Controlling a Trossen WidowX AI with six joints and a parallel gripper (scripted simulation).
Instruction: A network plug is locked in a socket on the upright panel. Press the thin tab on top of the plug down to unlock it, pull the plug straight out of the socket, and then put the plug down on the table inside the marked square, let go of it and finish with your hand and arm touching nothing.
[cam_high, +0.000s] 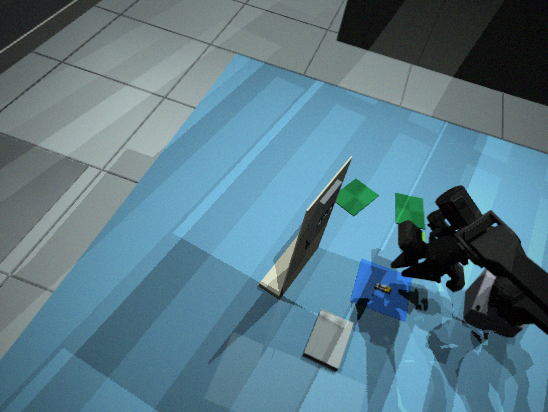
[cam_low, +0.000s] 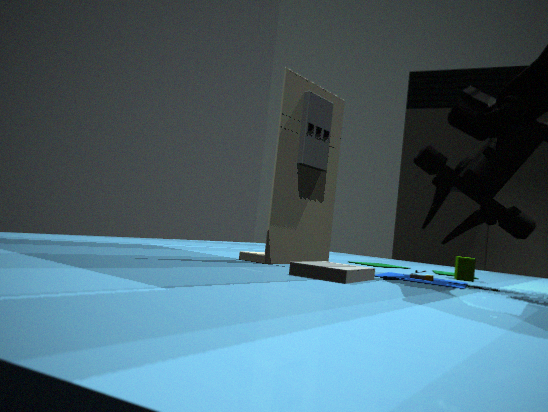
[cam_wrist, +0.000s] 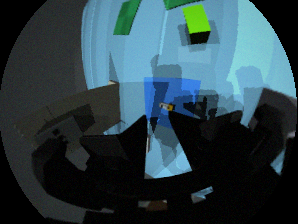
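One tool (cam_high: 407, 265) part-open, holding nothing; one plug (cam_high: 382, 287) on one blue square (cam_high: 367, 295).

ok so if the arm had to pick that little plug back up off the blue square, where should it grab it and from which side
Probably from straight above, fingers closing across the narrow sides of the plug. It lies flat on the blue square, so only its top and sides are exposed. The gripper hangs open above it.

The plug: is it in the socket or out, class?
Out. The plug lies flat on the blue square, away from the panel; the open claw hangs above, apart.
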